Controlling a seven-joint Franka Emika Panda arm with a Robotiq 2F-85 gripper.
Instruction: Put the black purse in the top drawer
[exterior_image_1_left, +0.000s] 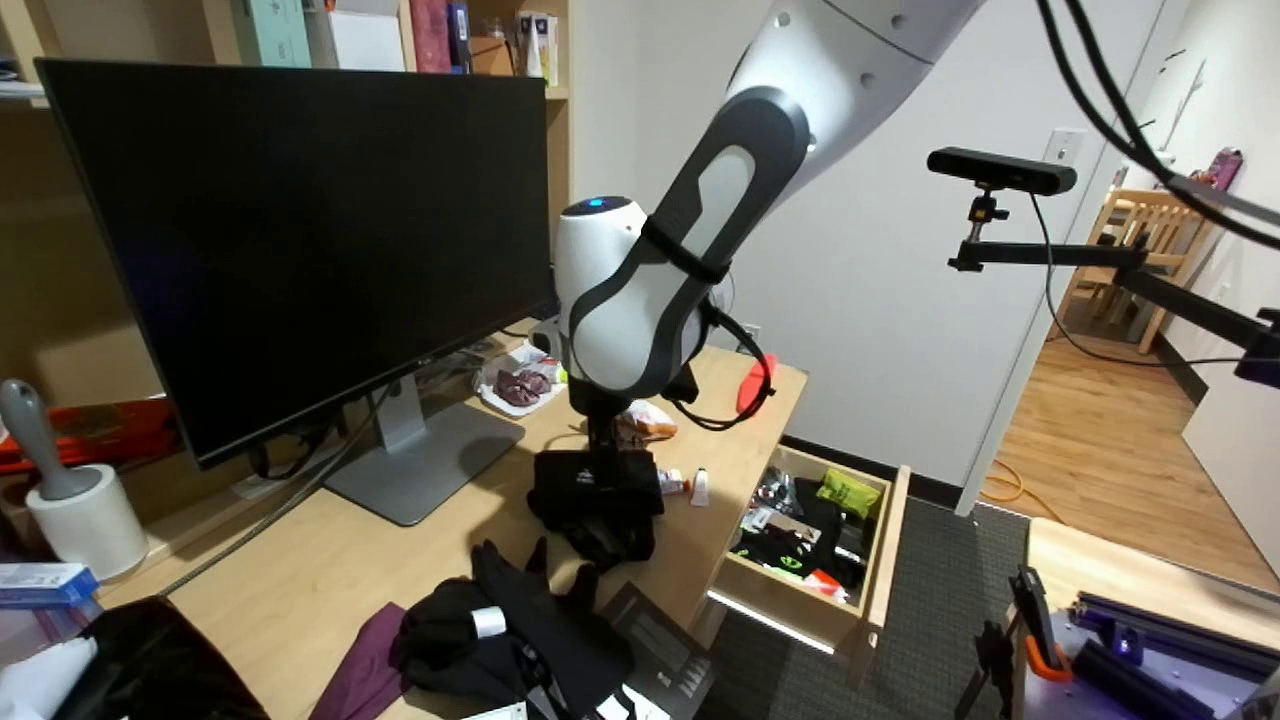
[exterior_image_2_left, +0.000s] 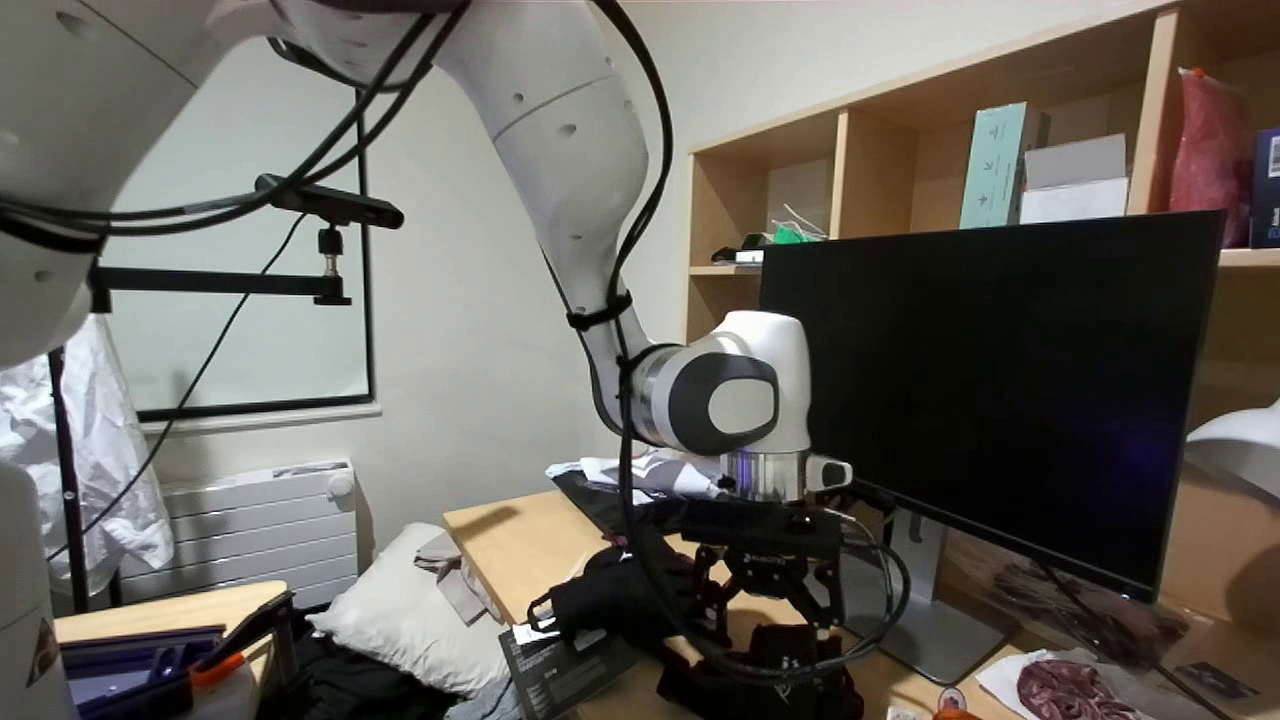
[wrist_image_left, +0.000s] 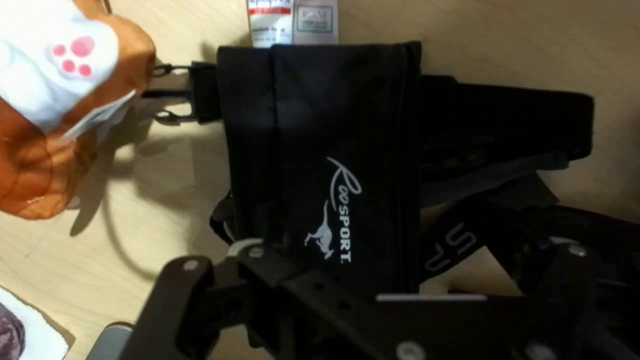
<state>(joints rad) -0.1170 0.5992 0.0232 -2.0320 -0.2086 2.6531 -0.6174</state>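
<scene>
Probably an office: desk (exterior_image_1_left: 340, 565), monitor (exterior_image_1_left: 310, 250)

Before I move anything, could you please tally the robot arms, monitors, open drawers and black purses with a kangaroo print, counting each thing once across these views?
Robot arms: 1
Monitors: 1
Open drawers: 1
Black purses: 1
Total: 4

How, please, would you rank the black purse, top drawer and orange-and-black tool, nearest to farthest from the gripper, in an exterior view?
1. Black purse: on the desk.
2. Top drawer: pulled out beyond the desk's edge.
3. Orange-and-black tool: at the small table.
</scene>
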